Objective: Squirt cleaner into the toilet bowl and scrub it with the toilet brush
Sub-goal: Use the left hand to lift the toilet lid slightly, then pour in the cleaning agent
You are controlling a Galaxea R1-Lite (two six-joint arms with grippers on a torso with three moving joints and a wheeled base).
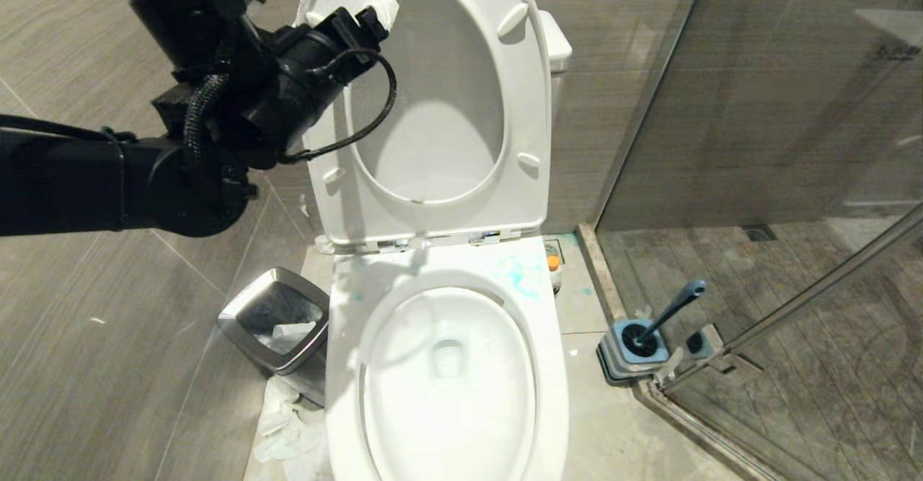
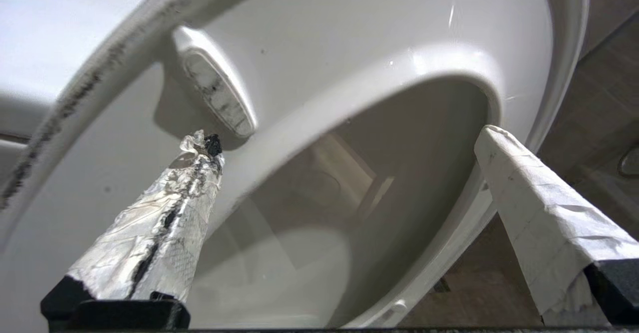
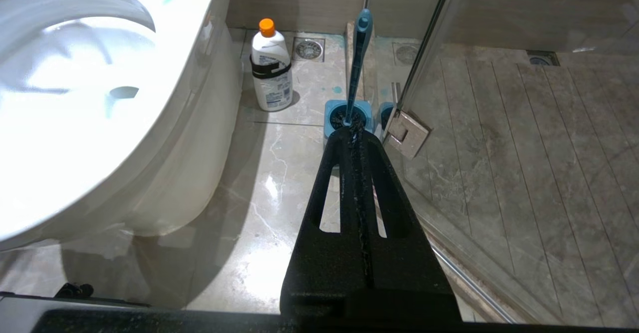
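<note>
Head view: left gripper [image 1: 382,12] raised high at the upturned seat [image 1: 519,106] of the toilet, close to the seat's upper left rim. Toilet bowl [image 1: 447,365] open below, teal smears on its rear ledge. The cleaner [image 1: 553,265] stands on the floor behind the bowl's right side, mostly hidden by it, only the orange cap showing. Toilet brush [image 1: 667,315] sits in its holder [image 1: 634,355] by the glass shower door [image 1: 757,106], handle leaning. Steel waste bin [image 1: 277,319] left of the bowl, crumpled paper [image 1: 288,430] on the floor in front of it.

Left wrist view: jaws spread wide, holding nothing; paper-wrapped fingers [image 2: 159,238] frame the seat ring, one tip right by a seat bumper [image 2: 214,93].

Right wrist view: right gripper [image 3: 354,133] well above the floor, jaws pressed together, empty. Ahead of it, the brush in its holder; the cleaner upright on the floor between bowl and holder, apart from both.
</note>
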